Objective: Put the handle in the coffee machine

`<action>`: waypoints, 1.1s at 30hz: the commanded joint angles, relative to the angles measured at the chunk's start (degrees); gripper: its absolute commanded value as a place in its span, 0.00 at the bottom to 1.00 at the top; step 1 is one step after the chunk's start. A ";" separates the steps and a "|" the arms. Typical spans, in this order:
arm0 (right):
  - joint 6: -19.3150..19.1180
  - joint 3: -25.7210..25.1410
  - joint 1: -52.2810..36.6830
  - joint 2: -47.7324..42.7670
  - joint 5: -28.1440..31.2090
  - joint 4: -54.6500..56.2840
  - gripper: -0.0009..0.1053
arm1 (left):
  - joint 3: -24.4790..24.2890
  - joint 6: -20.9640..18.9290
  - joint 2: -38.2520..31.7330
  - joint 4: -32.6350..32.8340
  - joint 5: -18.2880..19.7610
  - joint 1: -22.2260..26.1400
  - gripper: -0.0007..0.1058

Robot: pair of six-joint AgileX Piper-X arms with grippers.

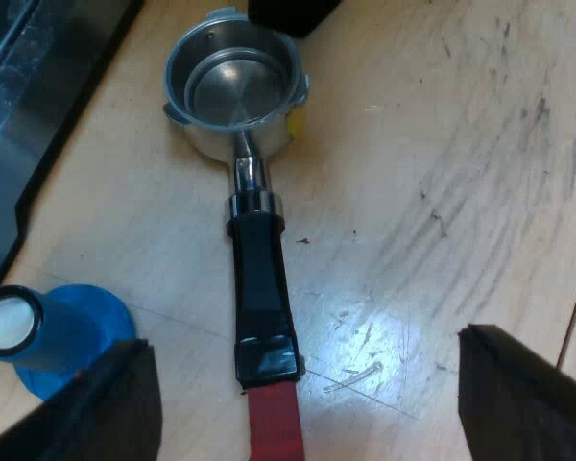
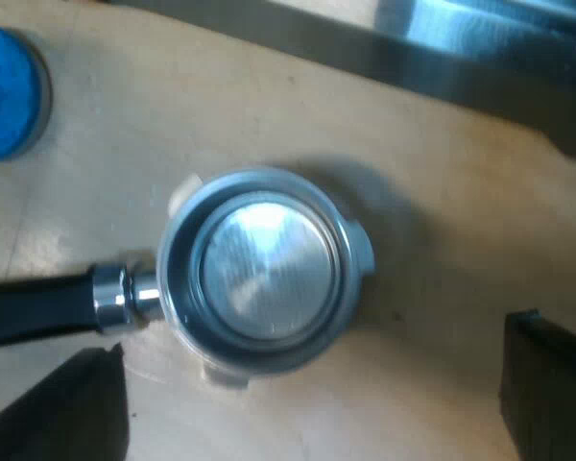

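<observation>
The metal holder (image 1: 232, 88) lies loose on the wooden table, its empty basket facing up. Its dark handle (image 1: 260, 279) runs toward my left gripper (image 1: 307, 403) and ends in red (image 1: 274, 423). The left gripper hangs open above the red end, one finger (image 1: 106, 403) on each side, touching nothing. My right gripper (image 2: 312, 403) hovers open over the holder's basket (image 2: 261, 269), its fingers (image 2: 547, 384) spread wide past the rim. The black handle (image 2: 38, 307) sticks out sideways from the basket.
A blue tamper (image 1: 48, 336) stands on the table close beside the handle, near one left finger; it is also near the basket as a blue disc (image 2: 10, 91). The espresso machine's dark metal base (image 1: 29, 106) borders the table beyond the holder (image 2: 480, 58).
</observation>
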 commanded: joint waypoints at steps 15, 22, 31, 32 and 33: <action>-9.86 -5.59 -0.04 10.13 -2.52 0.40 0.75 | -0.46 -0.04 -0.17 0.18 -0.50 0.03 0.63; -11.77 -5.59 -0.27 11.97 -2.16 -1.15 0.75 | -0.46 -0.04 -0.17 0.18 -0.50 0.03 0.63; -12.23 -5.59 -0.91 14.06 -3.74 -3.30 0.75 | -0.46 -0.04 -0.17 0.18 -0.50 0.03 0.63; -12.23 -5.59 -0.91 14.27 -3.75 -3.45 0.75 | -0.46 -0.04 -0.17 0.18 -0.50 0.03 0.63; -12.23 -5.59 -0.91 14.63 -4.05 -3.57 0.75 | -0.46 -0.04 -0.17 0.18 -0.50 0.03 0.63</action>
